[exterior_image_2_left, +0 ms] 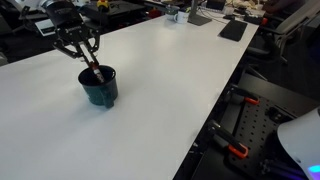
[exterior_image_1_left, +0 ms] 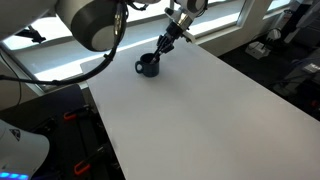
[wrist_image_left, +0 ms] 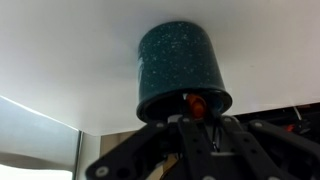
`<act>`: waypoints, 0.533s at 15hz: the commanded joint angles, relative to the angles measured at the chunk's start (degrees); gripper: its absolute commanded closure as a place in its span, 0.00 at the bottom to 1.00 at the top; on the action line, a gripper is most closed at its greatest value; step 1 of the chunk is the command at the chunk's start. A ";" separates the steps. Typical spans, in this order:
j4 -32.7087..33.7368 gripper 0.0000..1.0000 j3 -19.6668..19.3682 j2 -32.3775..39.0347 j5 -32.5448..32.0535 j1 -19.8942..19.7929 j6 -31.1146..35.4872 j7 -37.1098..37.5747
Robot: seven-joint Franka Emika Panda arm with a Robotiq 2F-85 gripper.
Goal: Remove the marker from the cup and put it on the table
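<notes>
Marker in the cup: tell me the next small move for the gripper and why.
Probably squeeze shut on the marker before any lift. The gripper sits right at its top end, the marker stands in the cup, and the pictures do not show whether the grip is firm.

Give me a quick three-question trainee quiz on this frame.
1. True or false: the marker sits in the cup.
2. The gripper is: A) right over the cup; B) lying on the table far from the cup; C) out of view.
3. What does the cup stand on?
Key: 1 true; 2 A; 3 the table.
</notes>
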 commanded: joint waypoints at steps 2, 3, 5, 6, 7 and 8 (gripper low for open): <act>-0.07 0.96 0.22 -0.05 0.76 -0.40 -0.25 0.93; -0.07 0.96 0.33 -0.15 0.96 -0.46 -0.32 1.10; -0.19 0.96 0.29 -0.95 0.88 -0.22 -0.18 1.76; -0.31 0.96 0.24 -1.51 0.67 0.00 -0.12 2.21; -0.46 0.96 0.26 -2.17 0.45 0.24 -0.14 2.73; -0.74 0.96 0.24 -3.18 0.09 0.59 -0.06 3.00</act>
